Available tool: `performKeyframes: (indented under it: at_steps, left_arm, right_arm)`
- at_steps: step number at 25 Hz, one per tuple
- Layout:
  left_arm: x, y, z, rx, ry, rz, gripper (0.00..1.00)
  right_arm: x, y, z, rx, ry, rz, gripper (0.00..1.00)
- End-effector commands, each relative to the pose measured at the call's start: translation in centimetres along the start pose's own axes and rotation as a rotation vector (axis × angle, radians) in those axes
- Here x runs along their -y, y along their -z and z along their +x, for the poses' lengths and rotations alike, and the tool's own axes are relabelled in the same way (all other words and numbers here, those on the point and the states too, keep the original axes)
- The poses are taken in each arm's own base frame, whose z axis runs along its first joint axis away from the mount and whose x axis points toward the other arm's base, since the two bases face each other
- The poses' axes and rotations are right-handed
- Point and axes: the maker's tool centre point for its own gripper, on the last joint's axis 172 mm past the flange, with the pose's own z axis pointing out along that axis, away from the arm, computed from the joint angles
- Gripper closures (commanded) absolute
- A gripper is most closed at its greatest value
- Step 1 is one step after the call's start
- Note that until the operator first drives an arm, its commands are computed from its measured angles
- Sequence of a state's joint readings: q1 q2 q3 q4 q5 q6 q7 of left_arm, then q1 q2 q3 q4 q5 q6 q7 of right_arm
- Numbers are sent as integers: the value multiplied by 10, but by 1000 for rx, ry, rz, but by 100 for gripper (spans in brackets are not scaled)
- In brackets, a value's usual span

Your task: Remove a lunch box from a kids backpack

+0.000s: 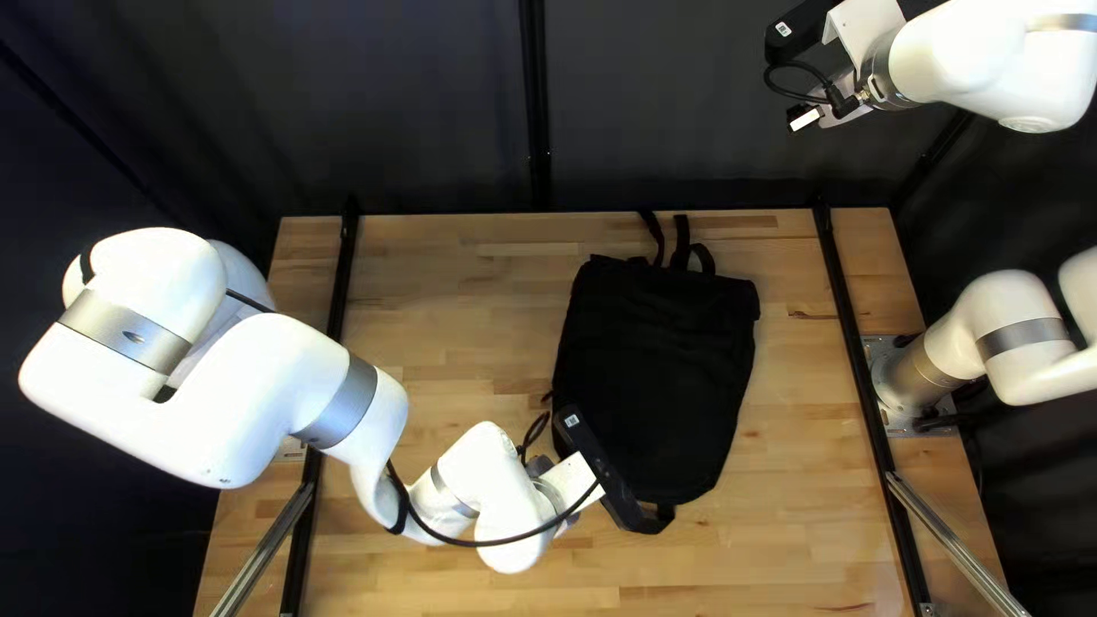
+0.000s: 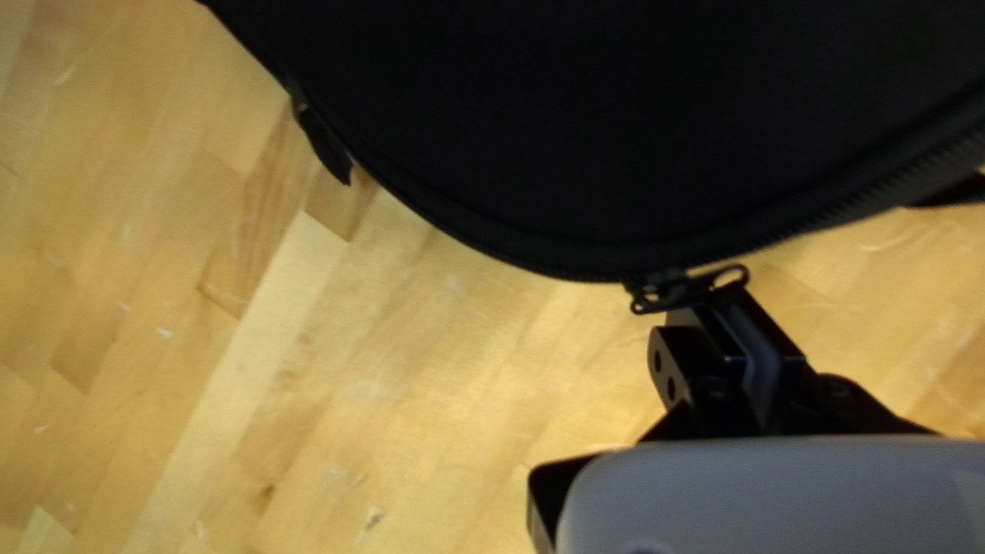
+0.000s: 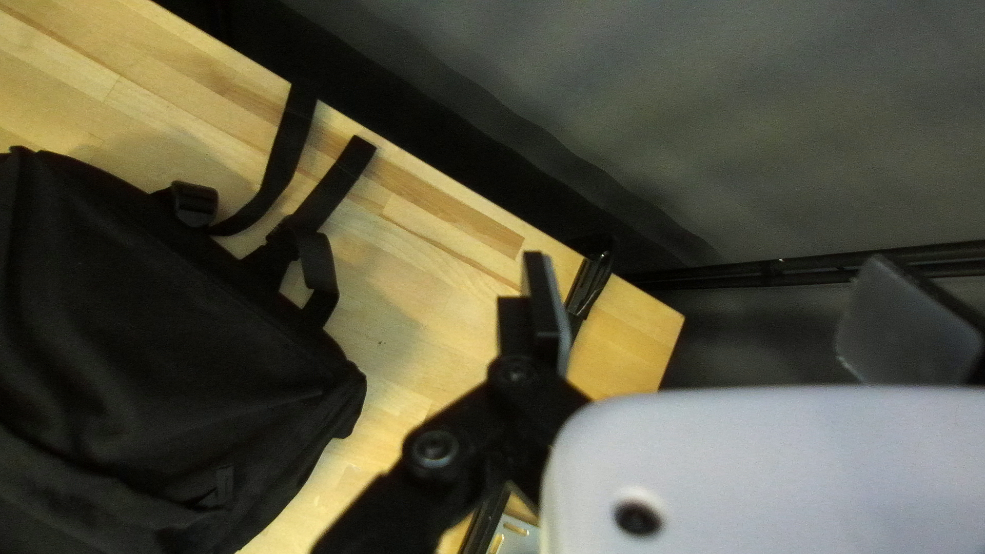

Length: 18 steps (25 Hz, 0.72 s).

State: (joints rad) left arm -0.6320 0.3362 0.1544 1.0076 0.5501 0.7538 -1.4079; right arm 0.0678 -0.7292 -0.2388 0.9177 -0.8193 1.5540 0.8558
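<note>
The black backpack (image 1: pixel 657 366) lies on the table with its straps toward the far edge. In the top left view my left gripper (image 1: pixel 581 486) is at the backpack's bottom end, its fingertips hidden. In the left wrist view my left gripper (image 2: pixel 723 298) is shut on a zipper pull (image 2: pixel 731 275) at the rim of the backpack (image 2: pixel 575 133). My right gripper (image 1: pixel 814 112) is raised beyond the table's far edge. In the right wrist view, my right gripper (image 3: pixel 723 316) stands open and empty, with the backpack (image 3: pixel 133 339) off to one side. No lunch box shows.
Straps (image 3: pixel 298 154) trail from the backpack to the table's far edge. A black rail (image 1: pixel 863 377) runs along the table's right side and another (image 1: pixel 339 286) along its left. Bare wood (image 1: pixel 457 331) shows beside the backpack. A dark curtain (image 1: pixel 400 114) hangs behind the table.
</note>
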Motion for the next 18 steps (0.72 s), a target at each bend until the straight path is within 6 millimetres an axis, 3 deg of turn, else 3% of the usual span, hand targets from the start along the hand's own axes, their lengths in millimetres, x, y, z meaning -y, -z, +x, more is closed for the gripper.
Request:
performKeyframes:
  at_steps: [1, 4, 7, 18]
  left_arm:
    - [27, 21, -13, 5, 1, 13, 100]
    - [62, 37, -24, 28, 7, 28, 100]
    - [88, 36, -27, 58, 16, 28, 100]
    - [158, 25, -5, 172, 25, 9, 100]
  right_arm:
    - [0, 0, 0, 0, 0, 0, 0]
    - [0, 0, 0, 0, 0, 0, 0]
    - [0, 0, 0, 0, 0, 0, 0]
    - [0, 0, 0, 0, 0, 0, 0]
